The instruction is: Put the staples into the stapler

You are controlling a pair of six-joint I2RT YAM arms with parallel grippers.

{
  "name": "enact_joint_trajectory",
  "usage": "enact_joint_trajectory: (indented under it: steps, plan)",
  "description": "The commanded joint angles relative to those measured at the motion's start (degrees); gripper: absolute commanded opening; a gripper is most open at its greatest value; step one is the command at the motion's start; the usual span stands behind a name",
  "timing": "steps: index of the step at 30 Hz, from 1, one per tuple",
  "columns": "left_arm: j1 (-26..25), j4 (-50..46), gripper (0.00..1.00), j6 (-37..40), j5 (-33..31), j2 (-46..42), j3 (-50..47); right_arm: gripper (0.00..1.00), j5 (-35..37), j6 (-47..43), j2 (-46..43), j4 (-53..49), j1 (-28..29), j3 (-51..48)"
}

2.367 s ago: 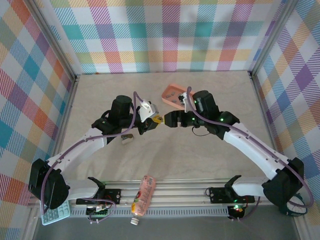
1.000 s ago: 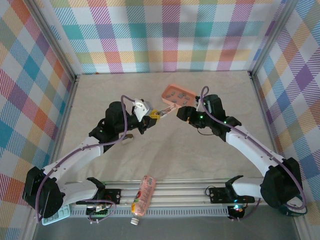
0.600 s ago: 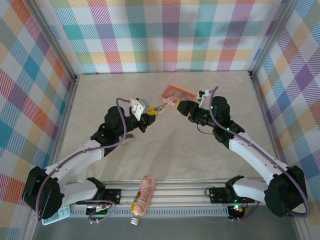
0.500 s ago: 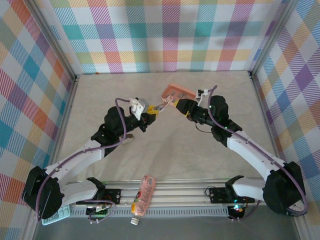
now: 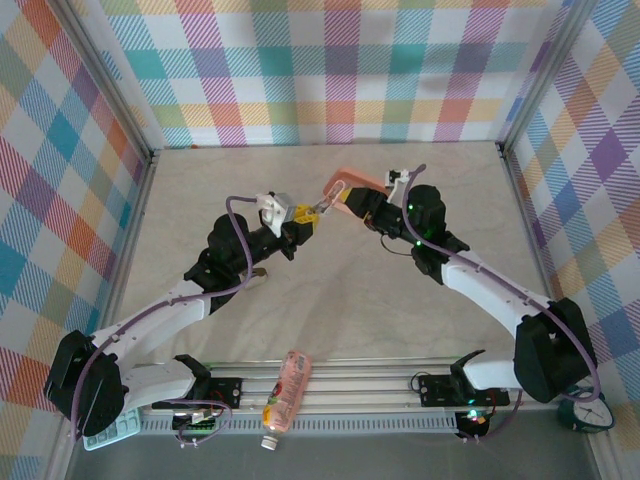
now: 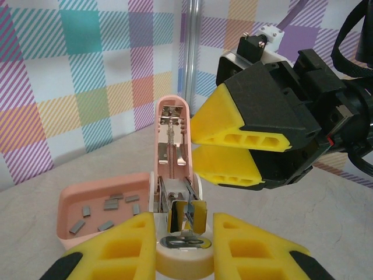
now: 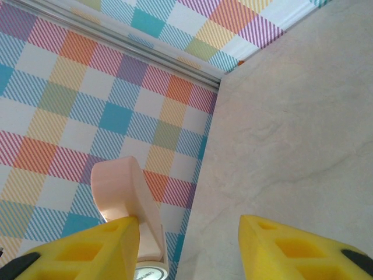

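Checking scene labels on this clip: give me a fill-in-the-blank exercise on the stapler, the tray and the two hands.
1. The stapler, clamped in the left hand, is swung ___.
2. The staples lie in a ___ tray.
3. In the left wrist view, the right hand is on the stapler's ___ side.
Missing words: open; pink; right.

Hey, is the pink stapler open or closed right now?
Open: the stapler has its pink top swung up, baring the metal channel inside.
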Motion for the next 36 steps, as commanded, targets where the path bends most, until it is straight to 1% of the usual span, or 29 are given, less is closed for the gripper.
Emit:
enact_joint_trajectory:
  steps: [1,3,6,8,10,13,15,27,36]
  plan:
    - [-1.01,1.73,0.00,-0.55,0.49,0.19,0.94,0.49,0.13,0.16,0.71,4.98,0.32,2.80]
    - [-1.10,0.20,0.00,-1.01,-2.07,0.31,1.36,0.49,0.34,-0.30,0.08,3.73,0.34,2.63]
    - [-1.10,-0.04,0.00,-1.65,-4.96,0.31,1.29,0.49,2.23,-1.56,-2.30,-1.81,0.32,2.08]
    - [-1.10,0.06,0.00,-1.76,-5.30,0.30,1.25,0.49,4.46,-1.87,-4.26,-6.58,0.32,1.25]
    - [-1.10,0.13,0.00,-1.90,-5.36,0.44,1.45,0.49,6.40,-1.67,-6.34,-8.87,0.27,-0.43]
    - [-1.10,0.19,0.00,-2.13,-5.22,0.66,1.45,0.52,7.40,-1.41,-8.39,-8.84,0.36,-2.05]
    - [-1.10,0.40,0.00,-2.15,-5.23,0.78,1.44,0.52,7.10,-1.98,-8.62,-8.69,0.57,-1.38]
    - [-1.19,2.75,0.00,-3.20,-3.66,2.04,1.46,0.50,5.74,-5.72,-1.70,-7.44,1.99,6.48]
    - [-1.27,3.53,0.00,-3.15,-3.56,2.11,1.67,0.48,7.16,-5.56,2.05,-5.53,2.70,8.00]
